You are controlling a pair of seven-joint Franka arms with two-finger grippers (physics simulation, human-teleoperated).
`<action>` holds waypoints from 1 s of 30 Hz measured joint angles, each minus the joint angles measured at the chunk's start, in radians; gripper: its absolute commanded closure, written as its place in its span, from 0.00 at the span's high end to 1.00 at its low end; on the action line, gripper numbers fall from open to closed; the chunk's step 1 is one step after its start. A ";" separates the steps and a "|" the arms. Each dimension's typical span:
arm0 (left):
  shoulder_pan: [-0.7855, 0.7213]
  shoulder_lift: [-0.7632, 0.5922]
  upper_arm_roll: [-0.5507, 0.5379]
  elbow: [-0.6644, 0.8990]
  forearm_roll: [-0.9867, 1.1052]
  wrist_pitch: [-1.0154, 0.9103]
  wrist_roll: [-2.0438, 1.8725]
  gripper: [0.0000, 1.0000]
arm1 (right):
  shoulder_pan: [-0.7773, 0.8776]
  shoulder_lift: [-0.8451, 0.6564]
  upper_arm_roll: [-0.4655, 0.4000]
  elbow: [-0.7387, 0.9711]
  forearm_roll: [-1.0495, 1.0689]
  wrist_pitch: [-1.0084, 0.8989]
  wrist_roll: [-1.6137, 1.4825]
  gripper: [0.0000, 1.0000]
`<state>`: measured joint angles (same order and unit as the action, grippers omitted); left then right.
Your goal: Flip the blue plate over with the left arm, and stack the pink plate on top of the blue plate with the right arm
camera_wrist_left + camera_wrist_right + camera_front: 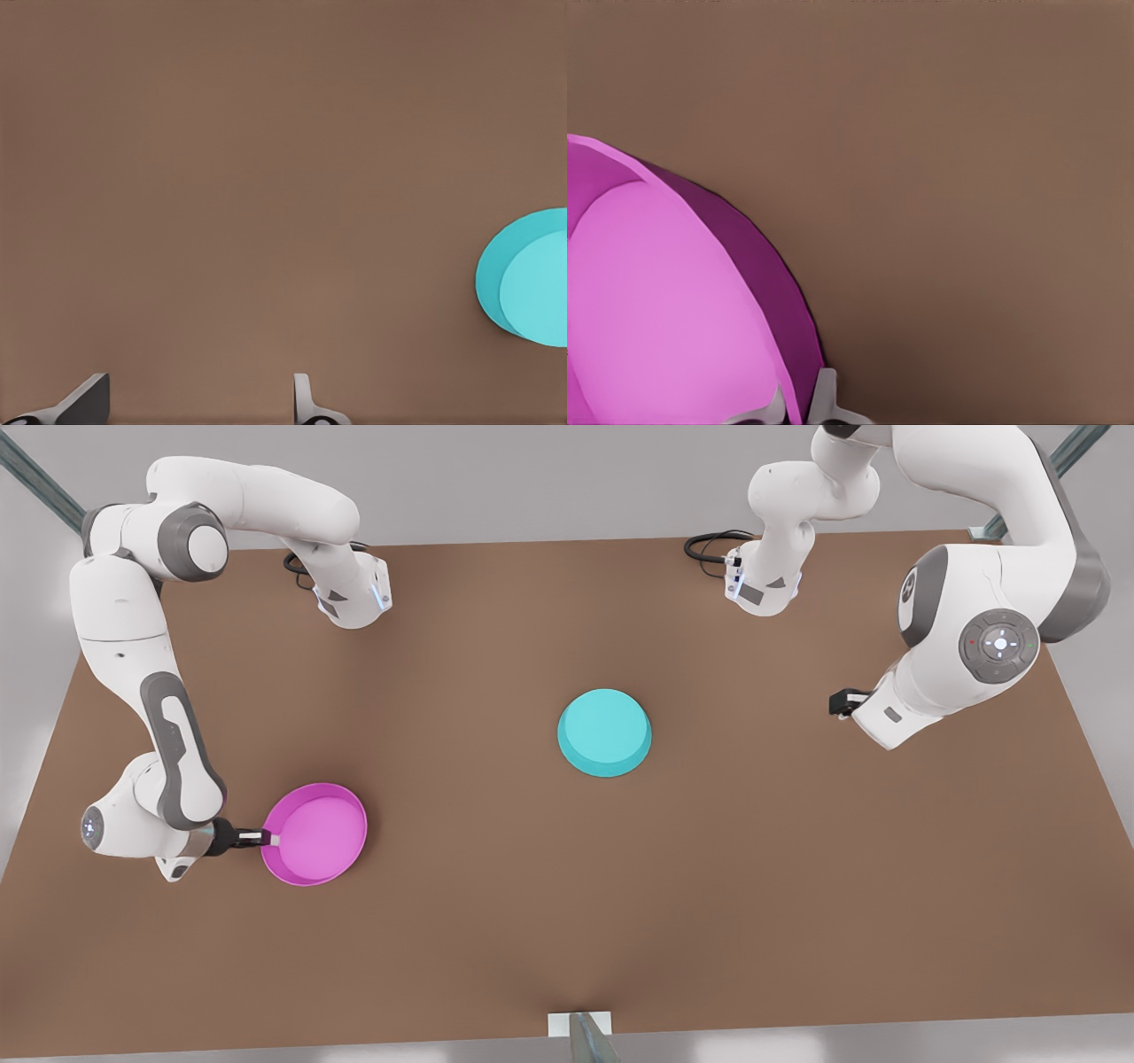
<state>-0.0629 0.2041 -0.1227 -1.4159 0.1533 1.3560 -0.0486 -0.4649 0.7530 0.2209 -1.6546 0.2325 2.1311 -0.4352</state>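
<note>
The blue plate (604, 731) lies upside down, flat base up, near the middle of the brown table; its edge also shows in the left wrist view (532, 279). My left gripper (837, 703) hovers at the front view's right, well away from that plate, and is open (199, 407) with nothing between its fingers. The pink plate (319, 834) sits hollow side up at the front view's left. My right gripper (266, 838) is shut on its rim, one finger inside and one outside (802, 403), with the pink plate (664, 301) close below the camera.
The brown table (532, 921) stretches wide between and around the two plates. Both arm bases with black cables (709, 545) stand along the far edge. A metal post (585, 1036) rises at the near edge, centre.
</note>
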 measured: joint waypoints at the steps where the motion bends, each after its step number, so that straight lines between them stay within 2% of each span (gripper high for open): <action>1: 0.000 0.000 0.000 0.000 0.000 0.000 0.000 1.00 | 0.000 0.000 0.000 0.000 0.000 0.000 0.000 0.21; 13: -0.006 0.000 0.000 0.000 0.000 -0.006 -0.016 1.00 | 0.006 -0.014 0.007 0.004 0.001 -0.051 0.005 0.21; 14: -0.006 0.000 0.000 0.000 0.000 -0.006 -0.016 1.00 | -0.009 -0.014 0.050 0.006 0.001 -0.065 0.009 0.21; 19: -0.012 0.000 0.000 0.000 0.000 -0.012 -0.016 1.00 | -0.006 -0.040 0.128 0.059 0.000 -0.124 0.015 0.21; 22: -0.011 0.000 0.000 0.000 0.000 -0.012 -0.016 1.00 | 0.006 -0.043 0.212 0.056 -0.006 -0.125 0.054 0.21; 28: -0.006 0.000 0.000 0.000 0.000 -0.012 -0.014 1.00 | 0.141 -0.043 0.223 0.046 -0.010 -0.122 0.056 0.21; 30: -0.004 0.000 0.000 0.000 0.000 -0.012 -0.013 1.00 | 0.238 -0.044 0.223 0.050 -0.011 -0.100 0.069 0.21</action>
<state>-0.0671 0.2041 -0.1227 -1.4159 0.1533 1.3438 -0.0615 -0.2267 0.7088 0.4435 -1.6048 0.2215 2.0313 -0.3658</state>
